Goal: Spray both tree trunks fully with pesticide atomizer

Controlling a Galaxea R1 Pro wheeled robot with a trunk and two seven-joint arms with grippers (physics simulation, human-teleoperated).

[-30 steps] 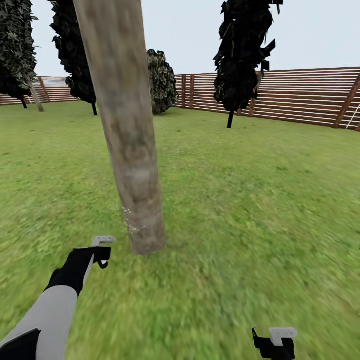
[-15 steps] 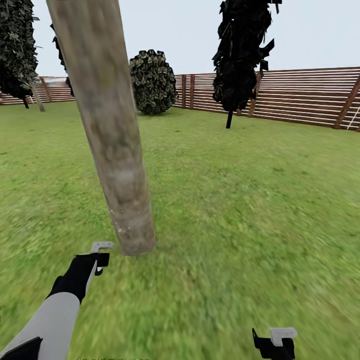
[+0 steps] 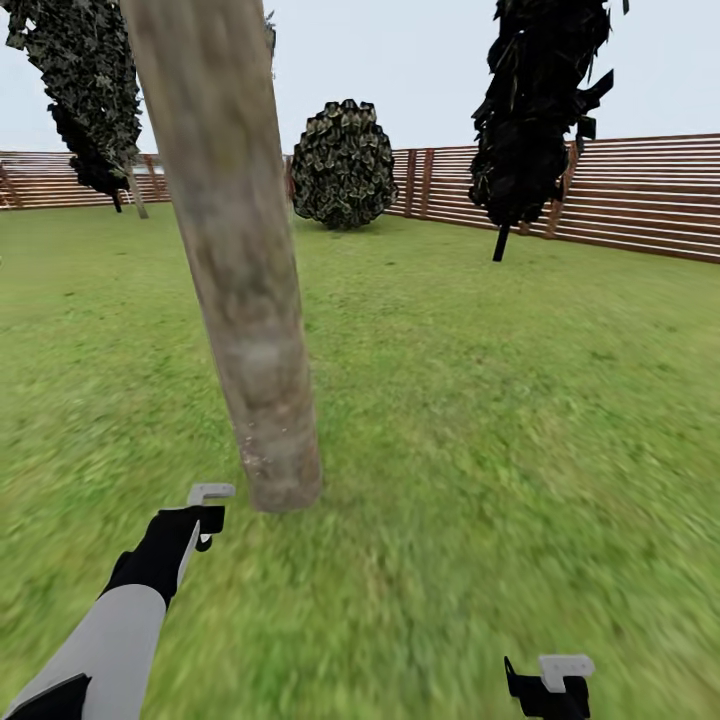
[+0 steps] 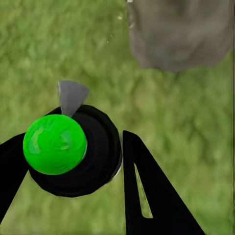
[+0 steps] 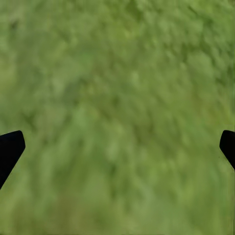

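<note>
We see the lawn [image 3: 480, 400], then the tree trunk [image 3: 240, 280] rising from it, our left end effector [image 4: 93, 161] clamped on the green-topped atomizer [image 4: 55, 144] near its base, and our right end effector [image 5: 117, 147] spread wide over grass.

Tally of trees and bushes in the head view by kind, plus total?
Thick grey-tan trunk: 1
Dark thin-stemmed trees: at least 3
Round bush: 1
Total: at least 5

Light grey left forearm [image 3: 100, 640], black wrist, pale grey bracket, black wedge-shaped fingers [image 4: 152, 196]
</note>
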